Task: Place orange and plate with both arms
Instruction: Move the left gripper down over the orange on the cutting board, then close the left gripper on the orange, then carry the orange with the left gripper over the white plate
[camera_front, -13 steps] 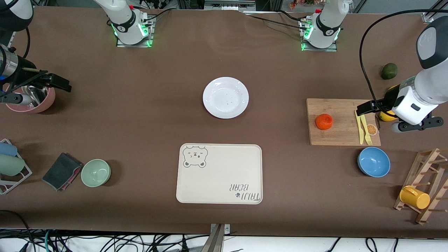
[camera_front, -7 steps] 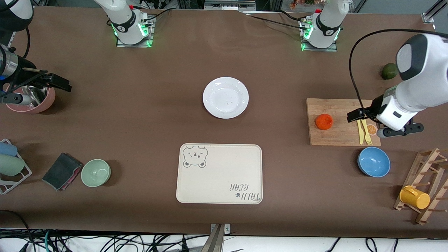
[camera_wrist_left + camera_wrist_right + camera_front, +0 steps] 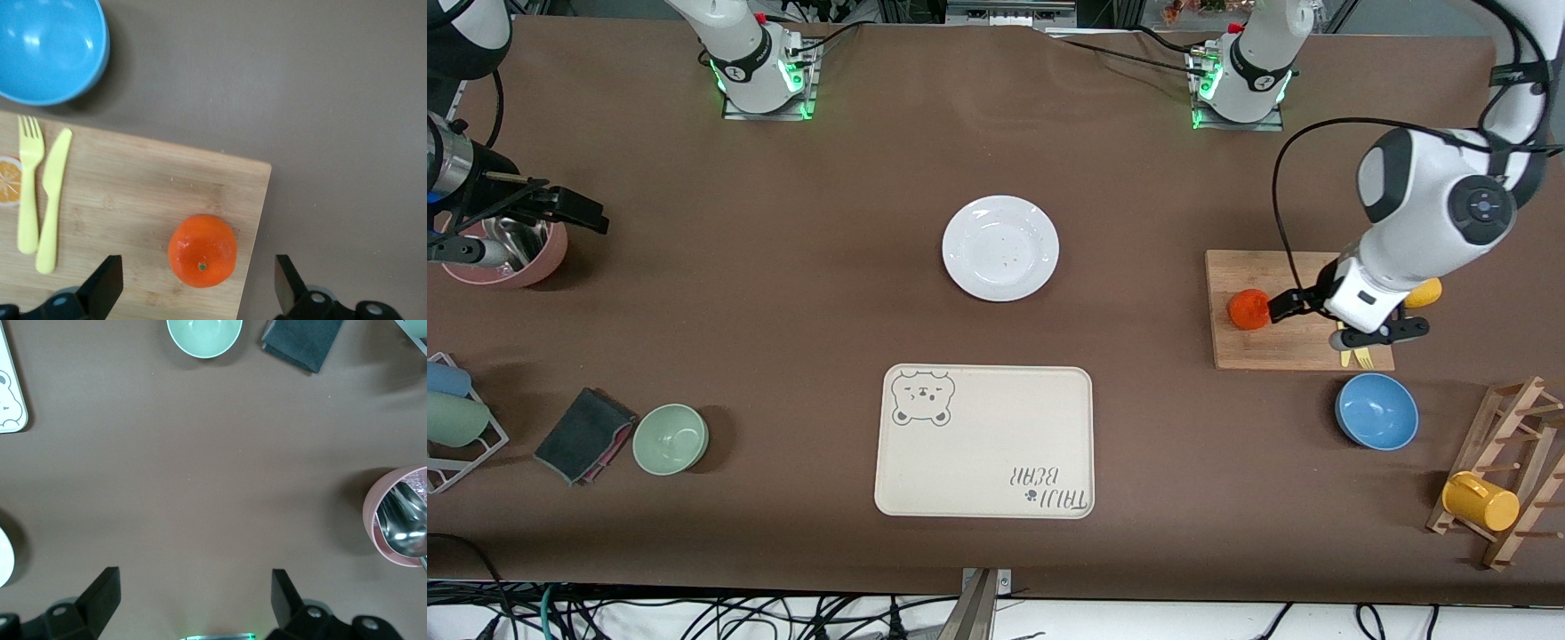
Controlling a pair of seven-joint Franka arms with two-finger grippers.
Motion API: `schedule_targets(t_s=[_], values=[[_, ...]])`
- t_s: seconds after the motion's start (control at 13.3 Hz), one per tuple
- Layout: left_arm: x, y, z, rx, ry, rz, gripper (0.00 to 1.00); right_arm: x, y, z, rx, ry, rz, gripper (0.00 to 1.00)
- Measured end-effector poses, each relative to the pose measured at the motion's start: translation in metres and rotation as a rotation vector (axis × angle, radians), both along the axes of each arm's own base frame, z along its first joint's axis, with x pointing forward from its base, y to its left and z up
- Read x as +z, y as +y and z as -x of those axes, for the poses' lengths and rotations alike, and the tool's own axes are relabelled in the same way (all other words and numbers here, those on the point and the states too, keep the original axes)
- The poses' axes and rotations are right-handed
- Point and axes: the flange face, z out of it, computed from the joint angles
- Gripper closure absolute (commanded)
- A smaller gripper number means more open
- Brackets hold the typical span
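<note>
The orange (image 3: 1249,308) sits on a wooden cutting board (image 3: 1294,342), near the board's edge toward the plate. My left gripper (image 3: 1282,306) is open and empty over the board. In the left wrist view the orange (image 3: 202,250) lies between the spread fingers of my left gripper (image 3: 195,290), untouched. The white plate (image 3: 1000,248) lies alone on the brown table at the middle. My right gripper (image 3: 578,212) waits open and empty near the right arm's end of the table. In its wrist view my right gripper (image 3: 193,597) hangs over bare table.
A cream bear-print tray (image 3: 984,441) lies nearer the camera than the plate. A yellow fork and knife (image 3: 37,187) lie on the board, with a blue bowl (image 3: 1376,411) and a mug rack (image 3: 1503,484) nearby. A pink bowl (image 3: 511,253), green bowl (image 3: 671,438) and grey cloth (image 3: 585,434) are at the right arm's end.
My left arm has swung across the cutting board toward the orange, bringing its open gripper over it. The right arm, orange and plate have not moved.
</note>
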Motion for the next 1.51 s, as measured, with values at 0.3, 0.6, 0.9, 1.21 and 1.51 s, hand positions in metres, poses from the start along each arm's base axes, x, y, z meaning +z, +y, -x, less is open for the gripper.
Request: schedule_targets(t_s=[0.3,0.6,0.9,1.21,1.51], values=[[-0.036,-0.012,0.009,0.039,0.01,0.005,0.0,0.0,0.0,0.0,0.0,0.0,0.0,0.0],[-0.077,-0.015,0.021,0.046,0.012,0.012,0.0,0.0,0.0,0.0,0.0,0.0,0.0,0.0],[-0.102,-0.011,0.022,0.059,0.022,0.019,0.01,0.0,0.0,0.0,0.0,0.0,0.0,0.0],[-0.114,-0.011,0.024,0.062,0.032,0.021,0.92,0.0,0.0,0.0,0.0,0.0,0.0,0.0],[-0.103,-0.012,0.024,0.057,0.037,0.018,1.0,0.0,0.0,0.0,0.0,0.0,0.0,0.0]])
